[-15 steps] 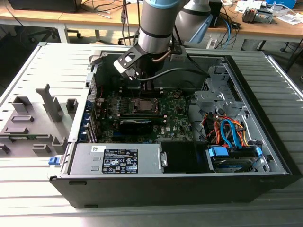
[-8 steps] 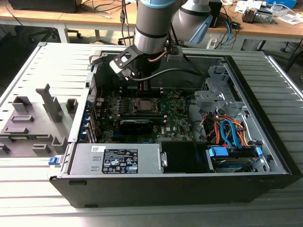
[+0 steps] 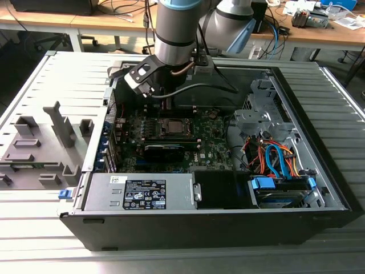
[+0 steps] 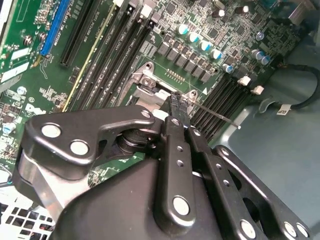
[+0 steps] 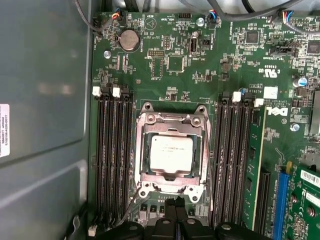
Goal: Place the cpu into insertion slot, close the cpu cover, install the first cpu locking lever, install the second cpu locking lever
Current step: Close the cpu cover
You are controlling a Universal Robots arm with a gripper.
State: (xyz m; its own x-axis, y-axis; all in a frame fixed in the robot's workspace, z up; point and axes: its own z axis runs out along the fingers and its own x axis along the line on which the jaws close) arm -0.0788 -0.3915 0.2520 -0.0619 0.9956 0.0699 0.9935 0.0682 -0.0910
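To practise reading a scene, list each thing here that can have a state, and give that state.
cpu, seated in the insertion slot.
insertion slot, filled.
cpu cover, closed down over the cpu.
locking lever, sticking out sideways, not latched.
gripper, shut, tips at the slot's edge.
computer case, open, side panel off.

The exterior view looks down into the open black computer case [image 3: 228, 228]; both wrist views hover close above its green circuit board [image 5: 150, 80] [image 4: 45, 92].
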